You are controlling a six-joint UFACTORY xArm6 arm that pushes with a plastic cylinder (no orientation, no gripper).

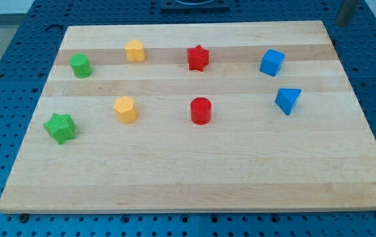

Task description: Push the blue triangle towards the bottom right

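The blue triangle (pixel 288 101) lies on the wooden board (pixel 194 178) at the view's right, a little above mid-height. A blue cube (pixel 272 62) sits just above it and slightly to the left. My tip (pixel 341 25) is the lower end of a dark rod at the view's top right, just past the board's top right corner. It is well above and to the right of the blue triangle and touches no block.
A red star (pixel 198 58) and a red cylinder (pixel 201 110) stand near the middle. Two yellow blocks (pixel 135 50) (pixel 125 109) are left of centre. A green block (pixel 80 66) and a green star (pixel 60 128) are at the left.
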